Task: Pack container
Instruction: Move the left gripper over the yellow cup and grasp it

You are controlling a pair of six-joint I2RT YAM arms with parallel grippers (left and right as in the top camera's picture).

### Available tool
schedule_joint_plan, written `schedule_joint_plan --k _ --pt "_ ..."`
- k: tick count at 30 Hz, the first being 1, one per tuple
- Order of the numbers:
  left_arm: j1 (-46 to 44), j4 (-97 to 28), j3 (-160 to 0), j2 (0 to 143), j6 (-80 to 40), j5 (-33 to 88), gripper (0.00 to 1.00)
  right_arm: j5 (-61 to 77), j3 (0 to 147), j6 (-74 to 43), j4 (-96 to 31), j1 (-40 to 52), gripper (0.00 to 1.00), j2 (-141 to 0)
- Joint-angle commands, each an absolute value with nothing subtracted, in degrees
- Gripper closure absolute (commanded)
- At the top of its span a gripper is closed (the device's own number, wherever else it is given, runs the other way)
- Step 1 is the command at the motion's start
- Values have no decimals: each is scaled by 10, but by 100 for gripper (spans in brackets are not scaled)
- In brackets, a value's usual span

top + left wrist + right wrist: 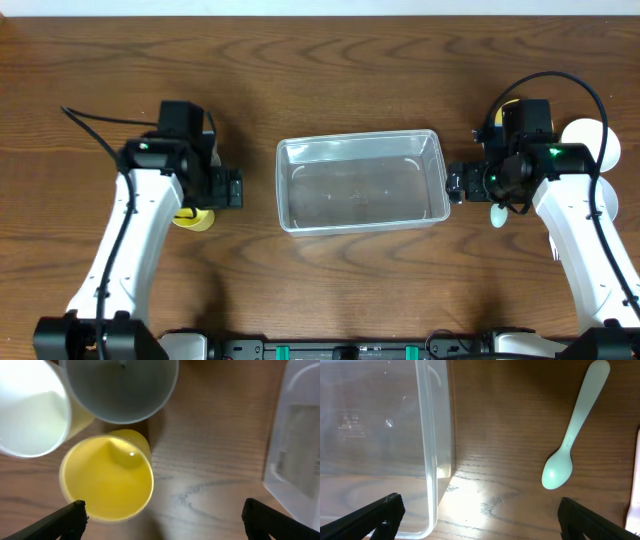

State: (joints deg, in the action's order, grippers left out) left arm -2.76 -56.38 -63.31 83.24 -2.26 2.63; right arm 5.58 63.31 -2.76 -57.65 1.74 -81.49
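Left claw and right claw hang spread and empty, and an off-centre pinch may topple the yellow cup

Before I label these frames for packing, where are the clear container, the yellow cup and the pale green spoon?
container (360,190): overhead view, on its bare floor.
yellow cup (107,477): left wrist view, on its inner bottom.
pale green spoon (577,422): right wrist view, on the mid-handle.

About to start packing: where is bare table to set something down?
Bare wood between the yellow cup and the container, and along the container's near and far sides. The container is empty. Crowded: other cups beside the yellow cup by the left gripper; spoon and white bowl by the right gripper.
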Motion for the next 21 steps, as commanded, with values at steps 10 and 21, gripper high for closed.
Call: schedule_joint_plan --k 10,21 --pt "-25 -470 -546 891 -29 25 26 58 644 -34 -582 21 1 -818" --pt "-25 -472 -547 890 -29 25 79 58 644 -33 -581 21 1 -818"
